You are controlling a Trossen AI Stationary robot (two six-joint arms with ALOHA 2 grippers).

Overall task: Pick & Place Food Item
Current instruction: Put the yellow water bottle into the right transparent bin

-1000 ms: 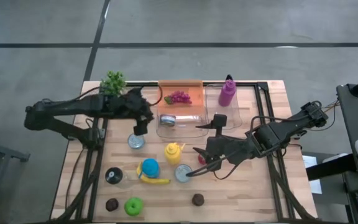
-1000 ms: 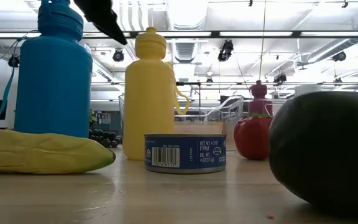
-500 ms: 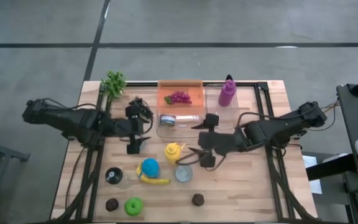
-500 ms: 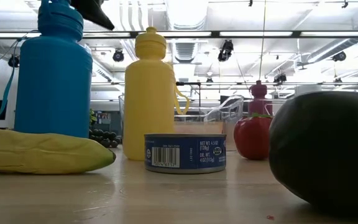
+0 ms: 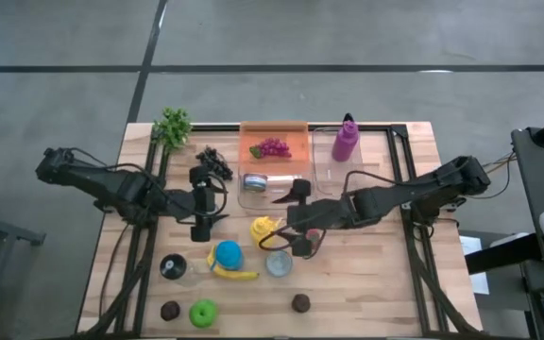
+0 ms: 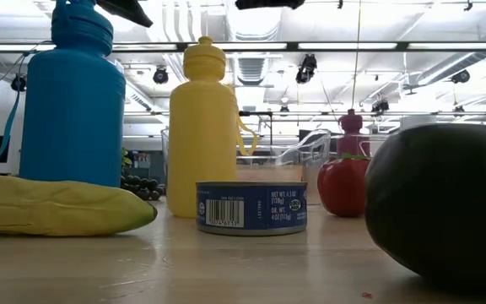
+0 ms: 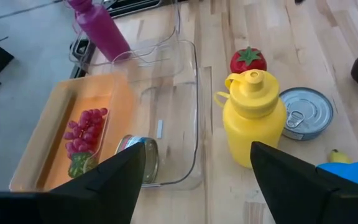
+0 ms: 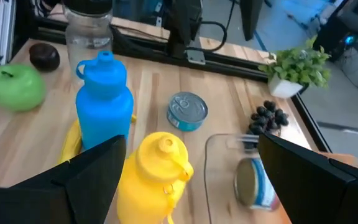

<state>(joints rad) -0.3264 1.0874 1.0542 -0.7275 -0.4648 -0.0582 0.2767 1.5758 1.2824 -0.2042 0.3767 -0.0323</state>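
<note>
My left gripper [image 5: 202, 223] is open and hangs over the table's left middle, above a tin can [image 8: 188, 111] that it hides in the high view. My right gripper [image 5: 289, 223] is open and hovers just right of the yellow bottle [image 5: 263, 231], above the red tomato [image 7: 247, 59]. Neither touches anything. Red grapes [image 5: 273, 147] lie in the orange tray [image 5: 296, 132]. A banana [image 5: 237, 275] lies against the blue bottle [image 5: 227, 255]. A green apple [image 5: 202, 312] and a dark avocado [image 5: 300, 302] sit near the near edge.
A second tin can [image 5: 279, 264] stands near the yellow bottle, and a third [image 5: 254, 182] lies in the clear container [image 5: 296, 194]. Black grapes [image 5: 213, 161], a plant [image 5: 171, 126], a purple bottle [image 5: 345, 141], a jar [image 5: 170, 267] and a dark round fruit [image 5: 169, 310] stand around.
My left gripper has moved straight toward the near edge, coming over the tin can. My right gripper has moved toward the table's left and slightly toward the far edge, from beside the near tin can to beside the yellow bottle. Both stay open; no object has moved.
</note>
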